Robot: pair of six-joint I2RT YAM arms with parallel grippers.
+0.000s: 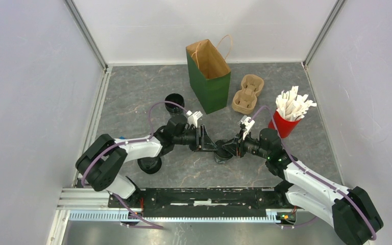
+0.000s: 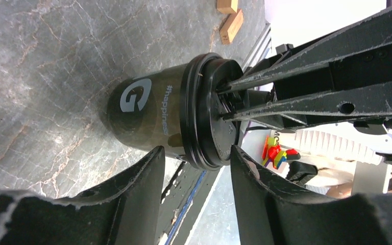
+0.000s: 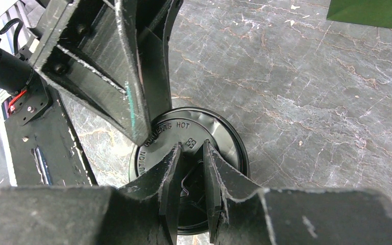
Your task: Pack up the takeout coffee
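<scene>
**The takeout coffee**: a small dark cup with a pale "G" printed on its wall, standing upright mid-table between my two wrists. Its black lid sits on the rim. Whether the lid is snapped home all the way round cannot be judged from these views.

**My right gripper**: the jaws are drawn nearly together, with the tips down on the lid's top near its centre. Whether they pinch the lid's small raised feature or only press on it, I cannot tell.

**My left gripper**: the jaws are spread, one finger over the lid's top and the other outside by the cup's wall. No firm contact with the wall is visible.

**Surroundings:** the grey table. The green paper bag stands open at the far side. Beside it lies the pulp carrier, and to the right is the red cup of white packets. Two more black cups are in view, one near the bag and one under my left arm.

**Hazards, as I judge them:**
- Off-centre pressure from my right tips could tip the cup, since my left jaws do not brace it.
- A lift by the lid alone could pull the lid off.
- Closing my left jaws hard could crush the thin wall and pop the lid.
- My two wrists work very close together, so a sideways move risks a finger collision.
</scene>
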